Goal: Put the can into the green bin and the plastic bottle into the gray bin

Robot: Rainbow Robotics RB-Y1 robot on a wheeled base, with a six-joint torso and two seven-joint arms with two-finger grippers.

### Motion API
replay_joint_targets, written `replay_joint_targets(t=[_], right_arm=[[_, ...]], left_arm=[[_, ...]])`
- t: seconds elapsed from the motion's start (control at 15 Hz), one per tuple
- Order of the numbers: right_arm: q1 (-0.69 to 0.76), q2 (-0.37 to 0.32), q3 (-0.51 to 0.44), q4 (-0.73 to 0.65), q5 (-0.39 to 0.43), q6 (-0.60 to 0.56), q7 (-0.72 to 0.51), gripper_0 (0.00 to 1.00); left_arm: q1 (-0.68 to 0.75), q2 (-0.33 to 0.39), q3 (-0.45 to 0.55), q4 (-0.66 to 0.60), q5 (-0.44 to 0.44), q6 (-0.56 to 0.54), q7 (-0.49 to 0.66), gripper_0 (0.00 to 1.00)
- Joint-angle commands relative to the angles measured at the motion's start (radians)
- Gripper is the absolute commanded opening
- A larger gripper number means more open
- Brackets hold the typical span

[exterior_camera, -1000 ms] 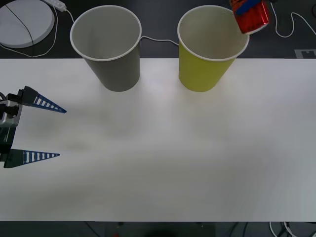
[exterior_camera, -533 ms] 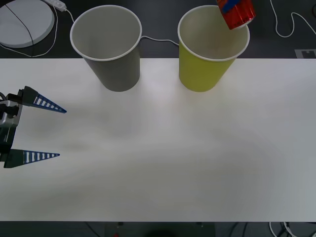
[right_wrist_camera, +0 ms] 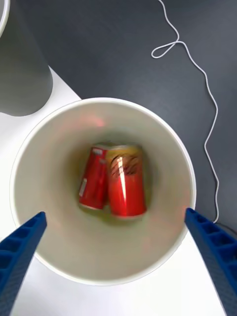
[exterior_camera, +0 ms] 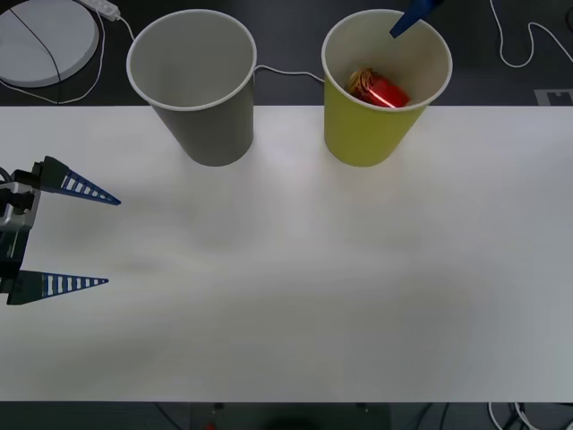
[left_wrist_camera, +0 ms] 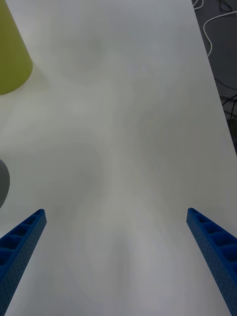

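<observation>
The small red-orange drink can (right_wrist_camera: 127, 185) lies inside the yellow-green paper-cup bin (exterior_camera: 358, 139), at six o'clock below the wide-spread right gripper (right_wrist_camera: 118, 256).

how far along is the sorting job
The can lies at the bottom of the green bin, so that half looks done. The right tool hangs open above that bin, holding nothing. The gray bin holds nothing visible; the left tool waits open at the table's left edge.

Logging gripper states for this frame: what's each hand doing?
Left hand: open, empty, high over the table's left side.
Right hand: open, empty, above the green bin; the can lies inside.
</observation>
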Motion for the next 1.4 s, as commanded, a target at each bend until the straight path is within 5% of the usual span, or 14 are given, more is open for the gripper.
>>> replay_joint_targets(t=[0.07, 0.33, 0.73, 1.4], right_arm=[[-0.001, -0.015, -0.020, -0.009, -0.006, -0.035, 0.014, 1.00], [0.040, -0.057, -0.141, -0.075, -0.039, -0.066, 0.055, 1.00], [0.317, -0.167, -0.335, -0.361, -0.171, -0.066, 0.115, 1.00], [0.820, -0.219, -0.690, -0.621, -0.360, -0.066, 0.554, 1.00]], left_arm=[[0.000, 0.000, 0.000, 0.000, 0.000, 0.000, 0.000, 1.00], [0.000, 0.000, 0.000, 0.000, 0.000, 0.000, 0.000, 1.00], [0.000, 0.000, 0.000, 0.000, 0.000, 0.000, 0.000, 1.00], [0.000, 0.000, 0.000, 0.000, 0.000, 0.000, 0.000, 1.00]])
